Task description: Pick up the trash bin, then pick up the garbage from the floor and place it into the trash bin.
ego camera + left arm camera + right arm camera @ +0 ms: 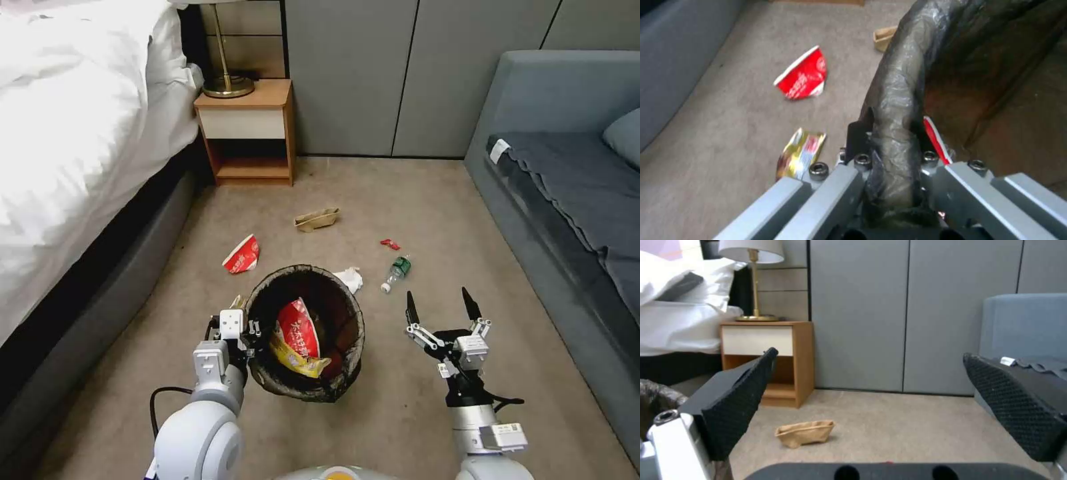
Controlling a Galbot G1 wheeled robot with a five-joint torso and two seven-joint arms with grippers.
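Observation:
The trash bin (pixel 355 319), lined with a dark bag, sits low in front of me with its mouth tilted toward me. A red-and-white cup and a yellow wrapper lie inside. My left gripper (pixel 245 331) is shut on the bin's near-left rim (pixel 894 110), liner pinched between its fingers (pixel 857 137). Right of the bin, my right gripper (pixel 441 301) hangs open and empty above the carpet. Garbage on the floor: a crushed red-and-white cup (pixel 242 256), tan paper (pixel 317 219), white tissue (pixel 349 279), a green bottle (pixel 397 271), a red wrapper (pixel 390 244) and a yellow wrapper (pixel 799 154).
A bed (pixel 73 133) runs along the left and a grey sofa (pixel 567 173) along the right. A wooden nightstand (pixel 247 130) with a lamp stands against the back wall. Open carpet lies between them.

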